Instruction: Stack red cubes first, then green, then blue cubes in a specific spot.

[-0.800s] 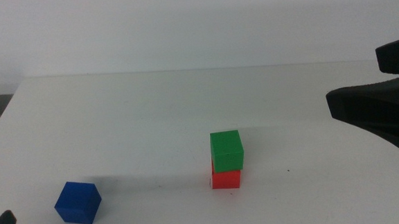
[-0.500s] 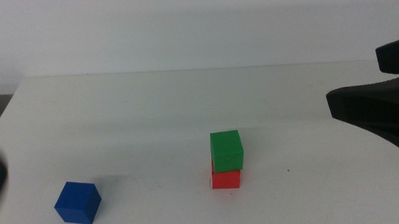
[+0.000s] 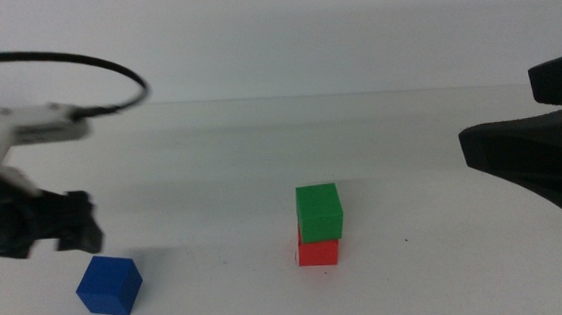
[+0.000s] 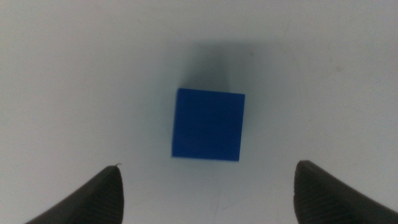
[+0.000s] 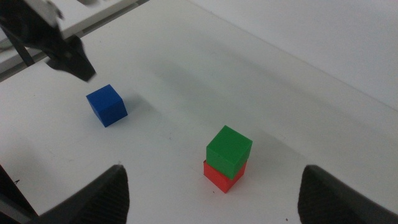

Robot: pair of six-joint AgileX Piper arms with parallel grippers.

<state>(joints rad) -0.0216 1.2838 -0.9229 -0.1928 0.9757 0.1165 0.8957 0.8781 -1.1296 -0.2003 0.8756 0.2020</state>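
I see the green cube (image 3: 320, 212) sitting on the red cube (image 3: 318, 250) at lower centre of the white counter (image 3: 261, 149). The blue cube (image 3: 109, 284) lies at lower left. My left gripper (image 3: 75, 222) hangs above it, jaws spread wide, holding nothing. My right gripper (image 3: 540, 151) waits at the right edge, jaws also apart.

Green cube (image 3: 320, 212) on red cube (image 3: 318, 252) — blue cube (image 3: 109, 285) — white table (image 3: 213, 162).

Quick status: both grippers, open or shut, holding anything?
Left gripper: open, empty, above the blue cube.
Right gripper: open, empty, off to the right of the green cube on the red cube.
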